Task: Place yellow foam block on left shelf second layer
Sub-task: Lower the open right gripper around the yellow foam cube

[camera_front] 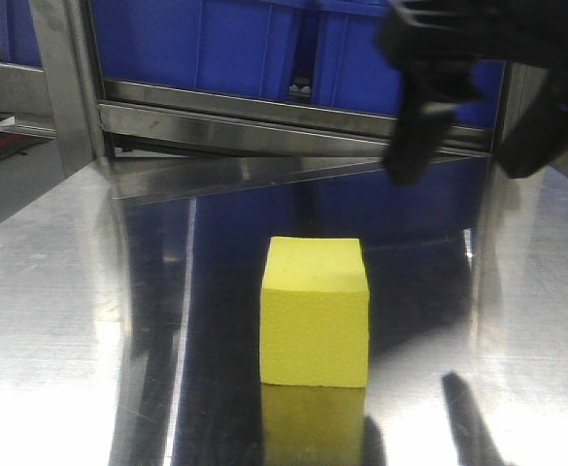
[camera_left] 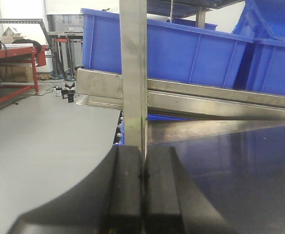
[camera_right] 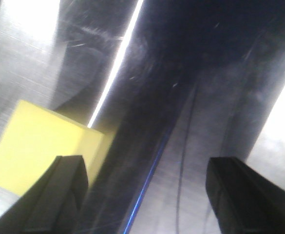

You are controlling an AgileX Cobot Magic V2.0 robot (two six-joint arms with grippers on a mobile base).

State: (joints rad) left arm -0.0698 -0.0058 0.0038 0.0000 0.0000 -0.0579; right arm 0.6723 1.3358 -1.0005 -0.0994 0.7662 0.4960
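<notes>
The right gripper (camera_right: 143,178) hangs with jaws wide apart, holding nothing, above and to the right of the block (camera_front: 315,316). The left gripper (camera_left: 143,168) has its jaws pressed together, empty; the block is outside its view. The block is bright yellow, matte, nearly cubic and sharp-edged. It rests flat on the table (camera_front: 60,320), which mirrors it. Behind the block, blue bins (camera_front: 216,44) sit on the shelf (camera_front: 264,121).

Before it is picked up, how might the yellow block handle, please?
The yellow block looks like matte foam, so probably light and slightly squashy. Its flat faces suggest it won't roll, though it may slide on the shiny table.
</notes>
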